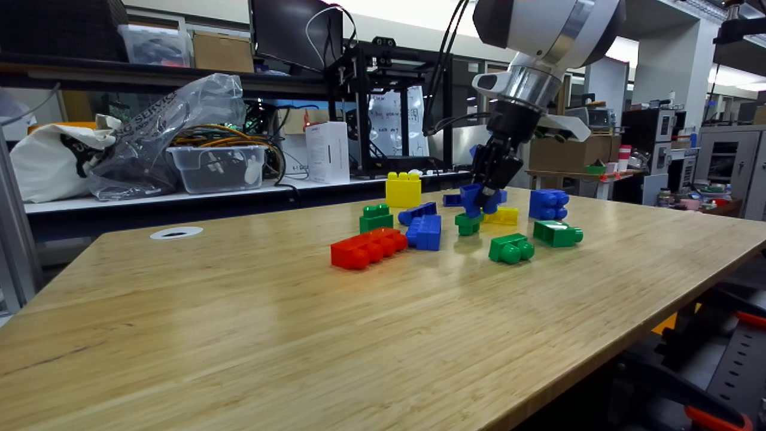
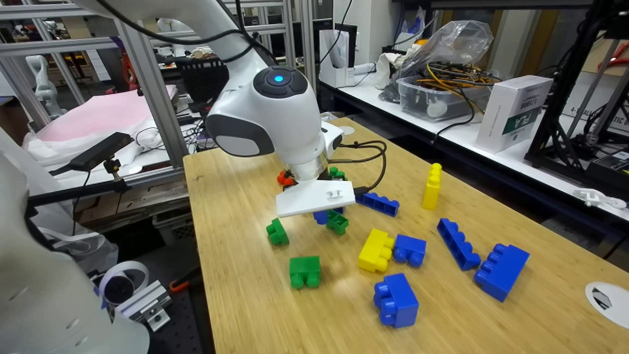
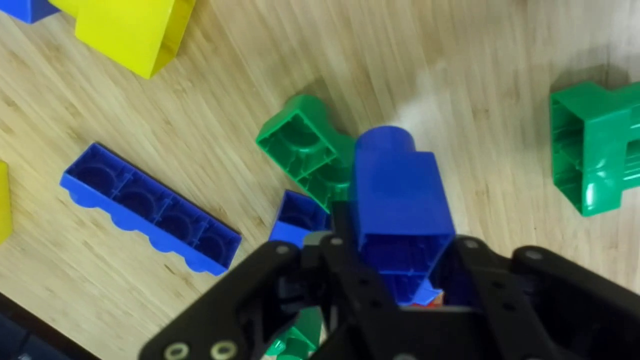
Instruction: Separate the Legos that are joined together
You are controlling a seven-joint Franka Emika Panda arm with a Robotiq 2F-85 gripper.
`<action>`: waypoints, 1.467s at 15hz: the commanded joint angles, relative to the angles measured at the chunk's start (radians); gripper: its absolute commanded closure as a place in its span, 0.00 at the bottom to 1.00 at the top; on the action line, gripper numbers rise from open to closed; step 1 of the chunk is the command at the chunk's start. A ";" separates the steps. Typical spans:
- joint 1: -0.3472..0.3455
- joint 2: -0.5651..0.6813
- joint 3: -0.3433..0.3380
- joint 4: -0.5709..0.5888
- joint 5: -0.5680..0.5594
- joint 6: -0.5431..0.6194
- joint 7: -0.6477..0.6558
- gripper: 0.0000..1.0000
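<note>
My gripper is shut on a blue Lego, which is tilted with its open underside toward the wrist camera and a stud pointing away. In an exterior view the gripper holds this blue Lego just above a green Lego; whether they touch I cannot tell. That green Lego lies open side up in the wrist view, beside another blue Lego. A yellow Lego and a blue Lego lie close together; whether they are joined is unclear. In the other exterior view the fingers are hidden behind the wrist.
A red Lego, a green Lego and long blue Legos lie near the gripper. A yellow Lego stands upright. Several other blue and green Legos lie scattered on the wooden table. A shelf runs behind.
</note>
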 commanded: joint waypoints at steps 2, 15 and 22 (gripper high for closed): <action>-0.009 -0.037 -0.010 -0.035 -0.048 -0.115 -0.035 0.89; -0.010 -0.040 -0.027 -0.033 -0.073 -0.284 -0.111 0.64; -0.007 -0.030 -0.023 -0.034 -0.066 -0.272 -0.150 0.08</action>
